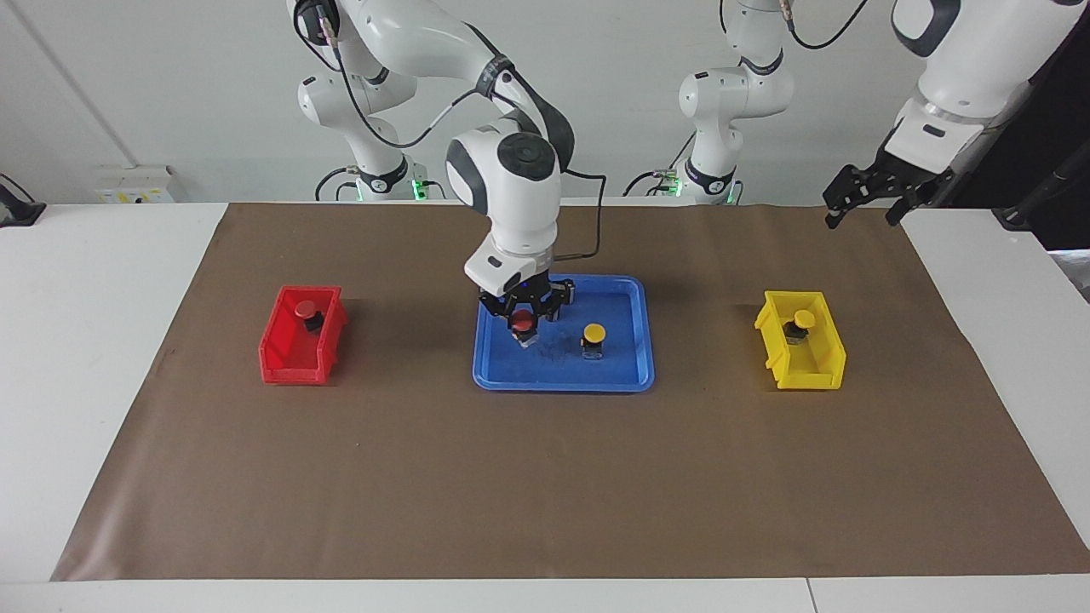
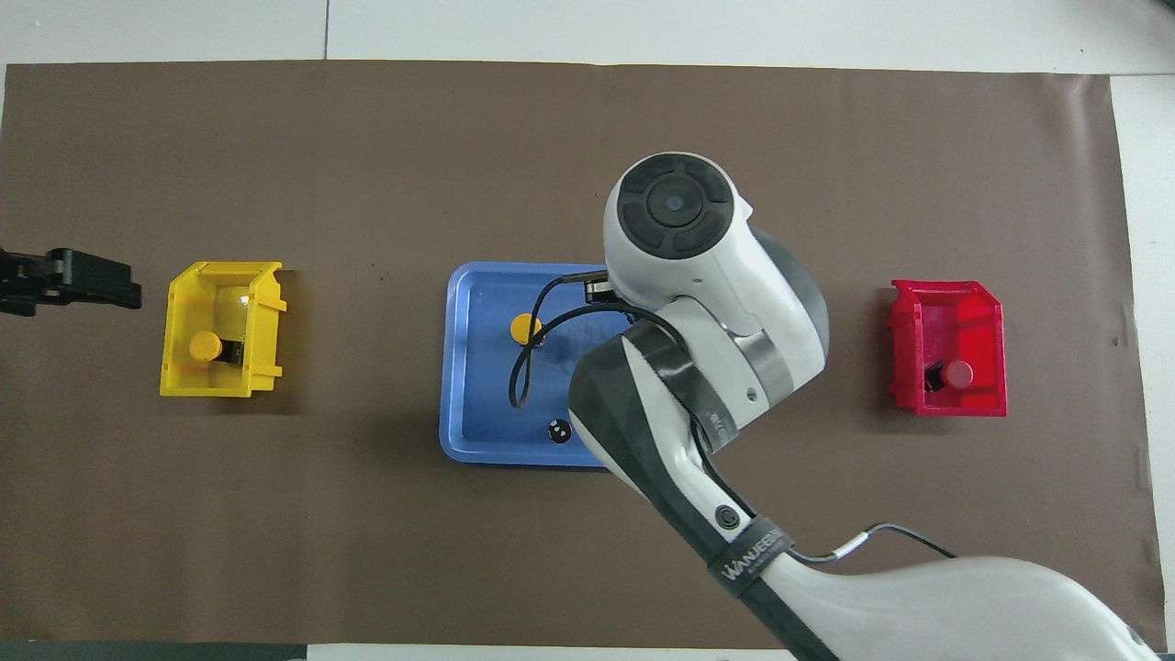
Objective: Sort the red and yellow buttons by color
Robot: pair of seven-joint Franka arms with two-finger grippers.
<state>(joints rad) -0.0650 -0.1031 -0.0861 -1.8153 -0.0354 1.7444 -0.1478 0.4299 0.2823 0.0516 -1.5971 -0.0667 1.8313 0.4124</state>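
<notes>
White right arm's band reads "WANJEED"; right pincer [image 1: 525, 317] pinches red button [image 1: 523, 321] over blue tray [image 1: 626, 375]. Left pincer [image 1: 877, 191] spread, raised.

I can read one marking only. The right arm [image 2: 698, 367] carries a dark band [image 2: 755, 557] around its link, at about 5 o'clock from the blue tray [image 2: 477, 404] in my overhead view. The band bears white lettering that reads "WANJEEDTE", though the last letters are uncertain. I find no other legible text, number or sign in either view.
</notes>
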